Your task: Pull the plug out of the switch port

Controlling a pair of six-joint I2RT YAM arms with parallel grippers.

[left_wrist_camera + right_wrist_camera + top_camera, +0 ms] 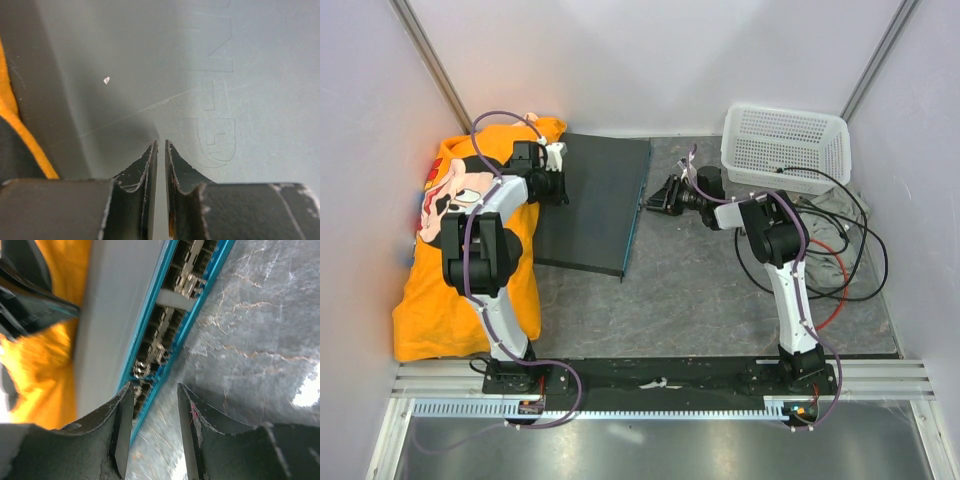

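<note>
I keep the left gripper (pixel 160 150), nearly pressed together, bearing on the switch (pixel 595 200) top to steady it, while the right gripper (pixel 152 410), spread and empty, faces the sockets (pixel 165 335) at nine o'clock.

A: Where does each view look from?

B: The top external camera looks down from above and behind both arm bases onto the whole table (pixel 700 300). The left wrist camera sits very close over the switch (pixel 150 65) top, past its own fingertips (pixel 148 165).

A: And the right wrist?

B: It faces the switch's teal front edge closely; all three views share the switch.
</note>
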